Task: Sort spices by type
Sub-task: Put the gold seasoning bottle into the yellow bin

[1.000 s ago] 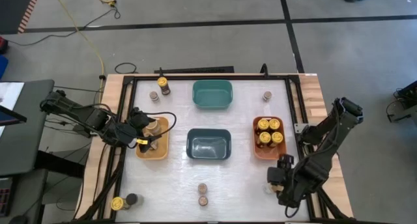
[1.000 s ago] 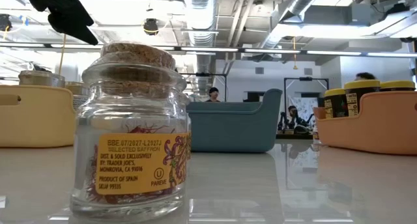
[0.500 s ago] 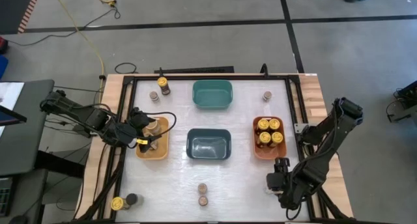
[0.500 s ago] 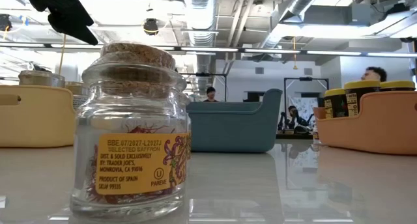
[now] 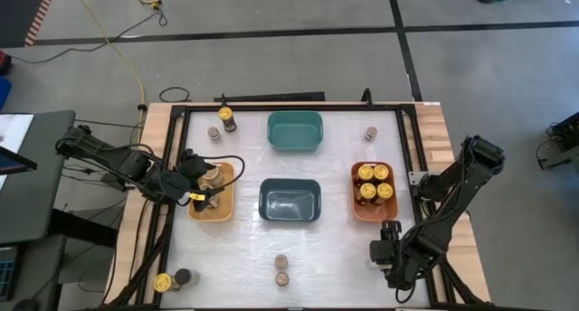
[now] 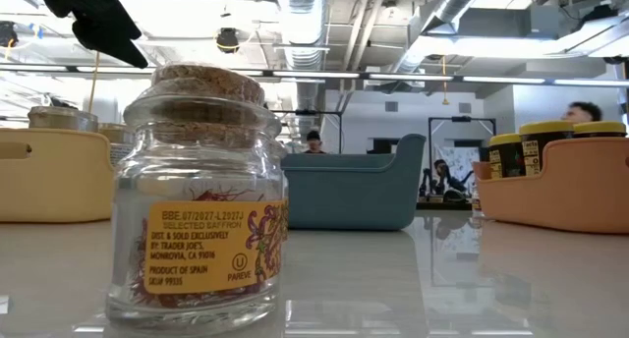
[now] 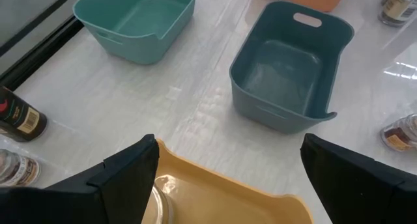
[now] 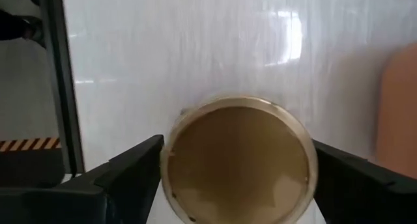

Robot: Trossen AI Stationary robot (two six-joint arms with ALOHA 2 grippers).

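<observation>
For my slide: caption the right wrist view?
Open right gripper poised over a tan-topped jar on the white table.

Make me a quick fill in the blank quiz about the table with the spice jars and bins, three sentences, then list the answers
1. The yellow-lidded jars stand inside the ______ bin.
2. The left gripper hangs open over the ______ bin.
3. The right gripper is open with a ______-topped jar between its fingers.

Answers: orange; yellow; tan
</observation>
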